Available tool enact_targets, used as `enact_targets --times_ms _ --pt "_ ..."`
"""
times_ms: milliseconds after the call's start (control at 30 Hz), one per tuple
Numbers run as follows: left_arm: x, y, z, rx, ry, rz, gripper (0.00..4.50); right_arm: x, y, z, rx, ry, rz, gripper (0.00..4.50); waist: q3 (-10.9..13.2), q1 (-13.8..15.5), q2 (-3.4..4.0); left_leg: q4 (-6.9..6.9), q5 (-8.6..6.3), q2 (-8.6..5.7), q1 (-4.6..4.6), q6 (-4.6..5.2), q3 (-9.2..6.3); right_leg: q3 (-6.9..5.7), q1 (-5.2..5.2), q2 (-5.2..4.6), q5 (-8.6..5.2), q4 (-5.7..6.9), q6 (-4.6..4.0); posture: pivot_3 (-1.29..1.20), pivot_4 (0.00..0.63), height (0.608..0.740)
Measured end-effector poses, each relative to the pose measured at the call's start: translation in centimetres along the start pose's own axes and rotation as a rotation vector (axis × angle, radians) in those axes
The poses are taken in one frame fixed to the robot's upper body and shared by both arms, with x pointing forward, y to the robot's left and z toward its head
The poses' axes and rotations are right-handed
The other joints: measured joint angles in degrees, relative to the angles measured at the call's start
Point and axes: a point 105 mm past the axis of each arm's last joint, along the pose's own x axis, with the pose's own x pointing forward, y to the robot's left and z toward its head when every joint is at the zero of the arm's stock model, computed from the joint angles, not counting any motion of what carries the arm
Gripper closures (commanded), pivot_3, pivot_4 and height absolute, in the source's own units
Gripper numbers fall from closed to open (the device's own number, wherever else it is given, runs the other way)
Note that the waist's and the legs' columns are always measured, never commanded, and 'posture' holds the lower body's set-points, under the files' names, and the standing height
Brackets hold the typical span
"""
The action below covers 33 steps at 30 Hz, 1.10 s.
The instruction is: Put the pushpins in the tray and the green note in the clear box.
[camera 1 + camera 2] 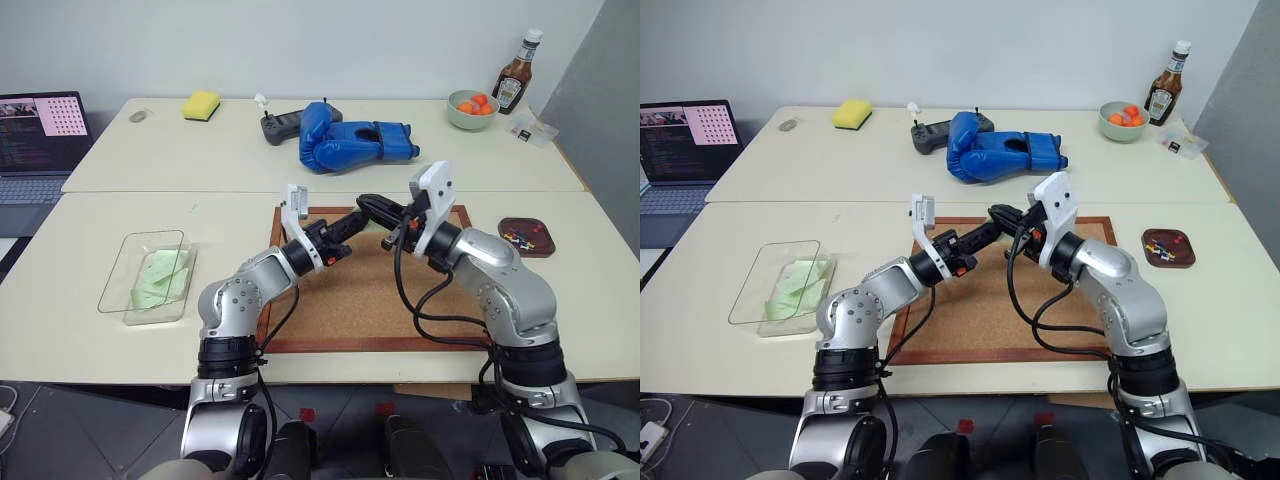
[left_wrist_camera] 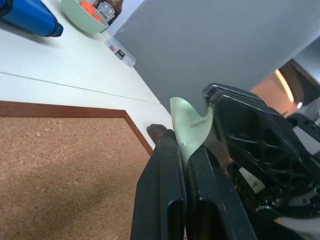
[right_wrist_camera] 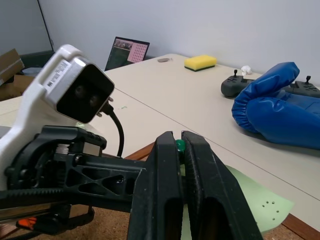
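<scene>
Both grippers meet above the corkboard (image 1: 350, 300). My left gripper (image 2: 182, 145) is shut on the edge of a pale green note (image 2: 190, 122), which curls up between its fingers. My right gripper (image 3: 178, 140) is shut on a green-headed pushpin (image 3: 180, 145), with the same green note (image 3: 250, 197) spread just beneath it. Seen from the head, the left gripper (image 1: 355, 218) and right gripper (image 1: 367, 203) nearly touch tip to tip. The clear box (image 1: 150, 235) sits at the left and holds pale green slips (image 1: 160, 278). At the right, the reddish-brown tray (image 1: 545, 247) holds pushpins (image 1: 517, 237).
Behind the corkboard lie a blue boxing glove (image 1: 345, 140) and a dark controller (image 1: 280, 125). A yellow sponge (image 1: 201, 105), a bowl of orange fruit (image 1: 472, 108), a sauce bottle (image 1: 515, 75) and a small clear case (image 1: 532, 130) stand along the back. A laptop (image 1: 40, 135) is far left.
</scene>
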Motion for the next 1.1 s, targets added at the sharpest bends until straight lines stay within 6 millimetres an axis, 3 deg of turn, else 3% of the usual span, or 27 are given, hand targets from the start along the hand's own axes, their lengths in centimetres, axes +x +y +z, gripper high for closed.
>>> enact_targets --times_ms 100,333,433,600,733,867,967,1100 --pt "-0.2 1.1 -0.4 -0.048 0.007 0.041 4.49 -0.2 -0.1 0.6 -0.012 -0.017 -0.018 4.50 0.0 0.0 0.00 0.00 0.00 0.01 0.00 0.00 -0.01 -0.01 0.00 0.01 0.00 0.01 0.00 0.00 0.150 0.740" --pt "0.6 0.6 -0.5 -0.078 0.030 0.009 4.49 -0.9 -0.2 0.9 -0.007 -0.027 -0.061 4.50 0.0 0.0 0.00 0.00 0.03 -0.01 -0.01 -0.05 0.01 0.00 0.00 0.00 0.00 0.00 0.00 0.00 0.150 0.740" --pt "0.9 0.2 -0.9 0.031 0.094 -0.012 4.49 -1.7 -1.2 1.0 -0.017 -0.020 -0.118 4.50 0.0 0.0 0.00 -0.01 0.04 -0.02 0.00 -0.07 0.00 -0.01 0.00 0.01 0.00 0.00 0.00 0.00 0.150 0.740" --pt "0.8 -0.7 -1.5 0.406 0.227 -0.066 4.49 -5.2 -5.7 0.2 -0.029 0.031 -0.347 4.50 0.0 0.1 0.00 -0.03 0.05 -0.04 0.00 -0.09 0.07 0.06 0.01 0.00 0.00 -0.01 -0.01 0.00 0.150 0.740" --pt "1.3 -1.6 -3.2 0.737 0.334 -0.163 4.49 -10.2 -11.5 -1.7 -0.012 0.133 -0.639 4.50 0.0 0.3 0.01 -0.04 0.03 -0.06 -0.01 -0.05 0.17 0.11 0.01 -0.02 0.00 -0.04 -0.01 0.00 0.150 0.740" --pt "2.0 -2.6 -4.4 0.801 0.345 -0.234 4.49 -13.3 -14.7 -3.7 0.071 0.197 -0.776 4.50 0.0 0.1 0.00 -0.04 -0.08 -0.03 -0.01 0.16 0.37 0.11 0.01 -0.01 0.00 -0.03 -0.01 0.00 0.150 0.740" --pt "2.4 -2.9 -4.9 0.812 0.347 -0.253 4.49 -14.5 -17.3 -5.1 0.129 0.234 -0.837 4.50 0.0 -0.5 0.02 -0.06 -0.06 -0.01 0.07 0.22 0.56 0.22 0.00 0.03 0.00 0.05 -0.01 0.00 0.150 0.740" --pt "2.3 -2.7 -5.0 0.812 0.357 -0.250 4.49 -14.9 -18.9 -6.0 0.161 0.244 -0.865 4.50 0.0 -0.6 0.02 -0.05 -0.05 0.03 0.07 0.23 0.60 0.19 0.01 0.08 0.00 0.07 -0.01 0.00 0.150 0.740"
